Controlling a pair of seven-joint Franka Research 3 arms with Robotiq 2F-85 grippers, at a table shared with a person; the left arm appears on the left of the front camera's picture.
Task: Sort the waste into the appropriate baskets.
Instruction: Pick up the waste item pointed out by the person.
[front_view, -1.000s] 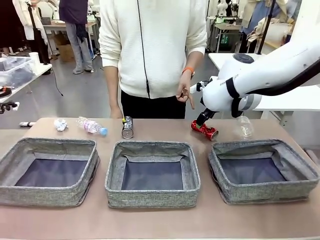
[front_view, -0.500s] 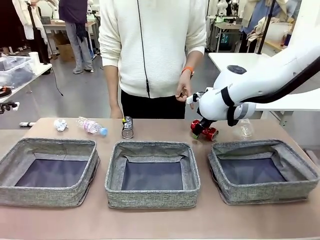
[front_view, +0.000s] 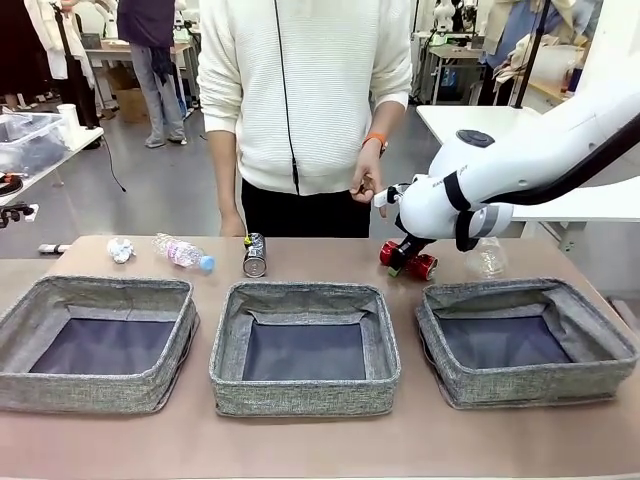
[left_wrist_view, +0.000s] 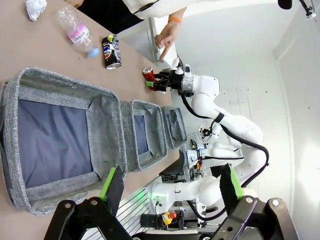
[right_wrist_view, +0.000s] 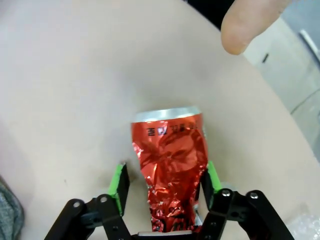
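On the table's far side, behind the right basket (front_view: 452, 378), lies the dented red can (front_view: 418, 265). My right gripper (front_view: 403, 259) is down on it. In the right wrist view my right gripper (right_wrist_view: 165, 182) has its green pads (right_wrist_view: 119, 182) on either side of the crumpled red can (right_wrist_view: 172, 155), still closing on it. A dark printed can (front_view: 255, 256), a blue-capped bottle (front_view: 183, 251) and a paper wad (front_view: 121, 249) lie behind the left basket (front_view: 160, 395) and middle basket (front_view: 225, 385). Another clear bottle (front_view: 487, 256) lies right of the red can. My left gripper (left_wrist_view: 171, 185) hangs open, high up and out of the front view.
A person in a white sweater stands at the far edge, one hand (front_view: 366, 180) hanging just above and left of my right gripper. A fingertip (right_wrist_view: 247, 25) shows beyond the can. All three baskets have nothing in them. The table's front strip is bare.
My right arm came down and left onto the red can, and its jaws are closing on it. The person's pointing finger curled back. The left arm has not moved.
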